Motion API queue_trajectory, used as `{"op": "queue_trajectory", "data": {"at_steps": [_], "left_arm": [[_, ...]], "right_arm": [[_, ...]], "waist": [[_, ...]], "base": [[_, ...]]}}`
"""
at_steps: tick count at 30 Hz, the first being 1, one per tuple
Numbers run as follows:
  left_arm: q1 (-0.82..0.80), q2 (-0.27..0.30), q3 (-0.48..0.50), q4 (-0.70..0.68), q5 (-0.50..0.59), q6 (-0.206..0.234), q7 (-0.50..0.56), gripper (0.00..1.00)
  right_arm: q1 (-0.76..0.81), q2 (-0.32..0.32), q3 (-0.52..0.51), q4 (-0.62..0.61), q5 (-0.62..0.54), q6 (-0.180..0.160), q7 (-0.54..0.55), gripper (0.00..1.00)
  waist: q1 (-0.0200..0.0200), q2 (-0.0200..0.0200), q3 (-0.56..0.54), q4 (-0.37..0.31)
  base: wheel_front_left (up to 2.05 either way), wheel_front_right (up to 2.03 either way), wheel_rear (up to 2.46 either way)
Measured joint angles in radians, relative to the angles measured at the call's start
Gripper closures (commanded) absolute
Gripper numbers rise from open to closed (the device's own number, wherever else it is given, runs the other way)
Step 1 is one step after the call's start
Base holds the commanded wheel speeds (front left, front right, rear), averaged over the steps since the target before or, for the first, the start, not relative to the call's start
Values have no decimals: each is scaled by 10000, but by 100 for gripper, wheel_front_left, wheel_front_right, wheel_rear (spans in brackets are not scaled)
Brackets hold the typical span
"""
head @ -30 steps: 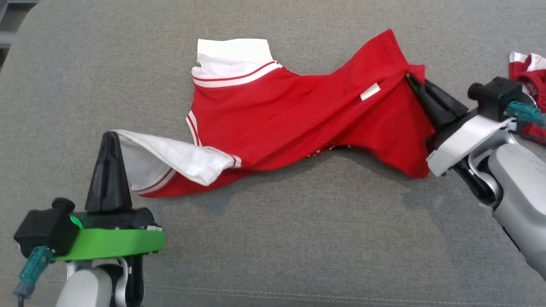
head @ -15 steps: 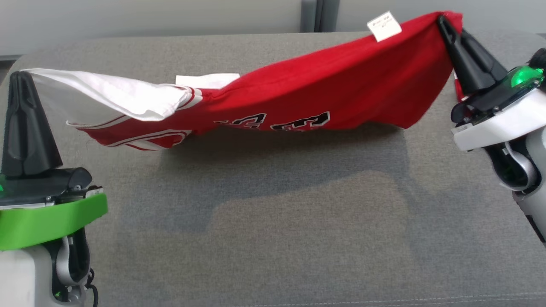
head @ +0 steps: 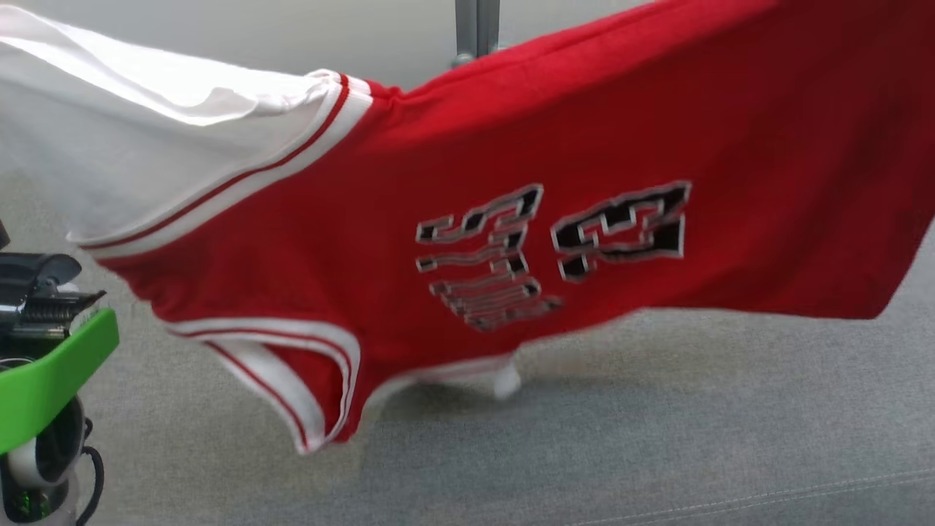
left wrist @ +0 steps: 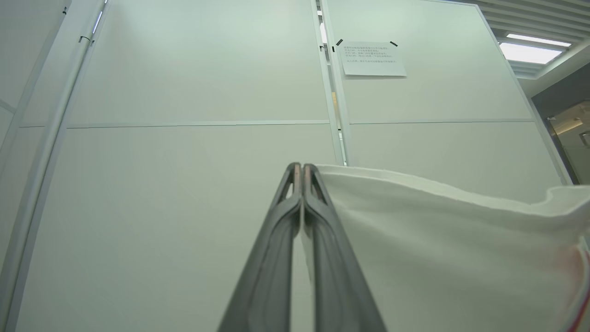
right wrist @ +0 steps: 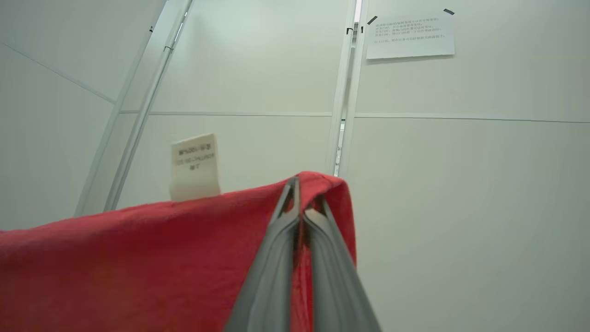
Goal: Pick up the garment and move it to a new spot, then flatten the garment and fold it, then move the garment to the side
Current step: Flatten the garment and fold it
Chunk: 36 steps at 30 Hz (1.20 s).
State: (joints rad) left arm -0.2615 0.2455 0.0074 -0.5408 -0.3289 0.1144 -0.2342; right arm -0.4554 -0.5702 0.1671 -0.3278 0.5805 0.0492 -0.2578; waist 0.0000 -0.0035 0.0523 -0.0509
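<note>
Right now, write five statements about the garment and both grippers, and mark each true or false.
1. The left gripper is shut on the white part of the garment. True.
2. The right gripper stands open and holds nothing. False: it is shut on the red edge.
3. The garment lies flat on the grey surface. False: it hangs spread above the grey surface, held at both ends.
4. Black figures show on the red cloth. True.
5. A white label sticks up from the red edge near the right gripper. True.
</note>
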Motion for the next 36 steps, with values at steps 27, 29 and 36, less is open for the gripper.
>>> {"op": "queue_trajectory", "data": {"at_steps": [27,29,36], "left_arm": [[-4324,-111,-899,4169,-1005,-443,2853,100],[-3084,-504,-978,4493,-1225,-412,2849,100],[-178,-1883,-1344,5823,-1699,-261,2069,100]], "right_arm": [[-3439,683,2788,4809,-165,405,2165,100],[-2612,711,3323,5298,-165,514,2249,100],[-809,978,4167,6654,-242,646,1799,100]], "waist": [[1,0,1864,634],[1,-1,2025,666],[1,0,2651,818]], "base": [[0,0,0],[0,0,0],[0,0,0]]}}
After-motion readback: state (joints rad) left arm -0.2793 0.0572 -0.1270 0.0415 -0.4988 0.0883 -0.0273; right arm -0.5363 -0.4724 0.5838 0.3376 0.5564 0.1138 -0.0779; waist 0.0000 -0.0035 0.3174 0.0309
